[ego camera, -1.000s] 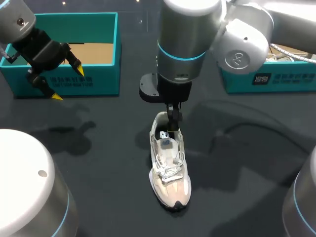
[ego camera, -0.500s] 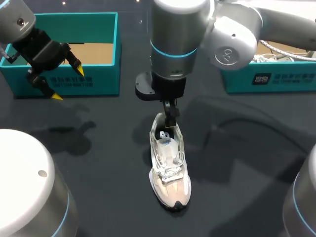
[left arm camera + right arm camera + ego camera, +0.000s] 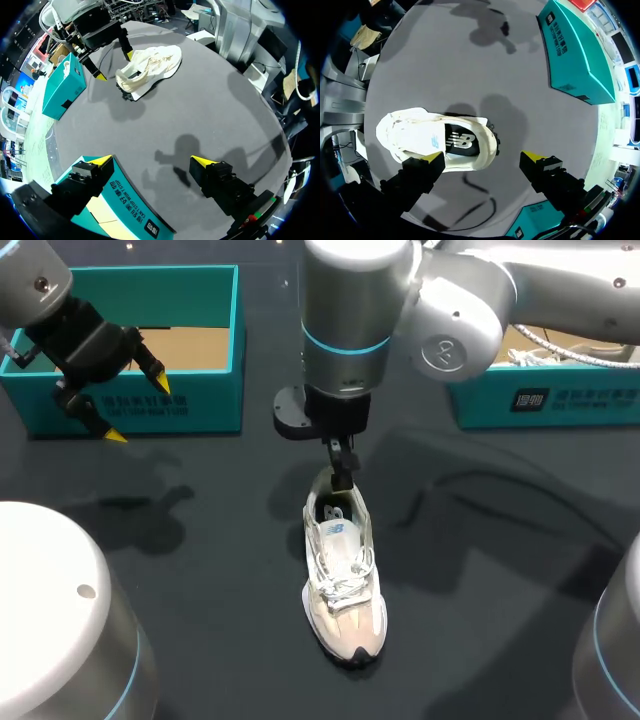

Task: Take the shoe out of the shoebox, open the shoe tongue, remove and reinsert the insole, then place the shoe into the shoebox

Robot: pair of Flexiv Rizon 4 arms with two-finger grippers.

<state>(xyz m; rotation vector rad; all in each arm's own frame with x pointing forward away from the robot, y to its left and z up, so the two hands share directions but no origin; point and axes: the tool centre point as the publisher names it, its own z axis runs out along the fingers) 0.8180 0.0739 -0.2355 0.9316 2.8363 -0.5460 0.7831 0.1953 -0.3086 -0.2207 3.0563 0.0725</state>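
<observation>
End effectors released, right above shoe heel, left seemingly over lettered shoebox

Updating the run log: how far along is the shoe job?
Done: the shoe is out of the shoebox, on the table. In hand: right claw open above the heel, holding nothing; insole sits inside the shoe, whether already pulled and refitted can't be told. Left: boxing the shoe; left claw open by the shoebox.
</observation>
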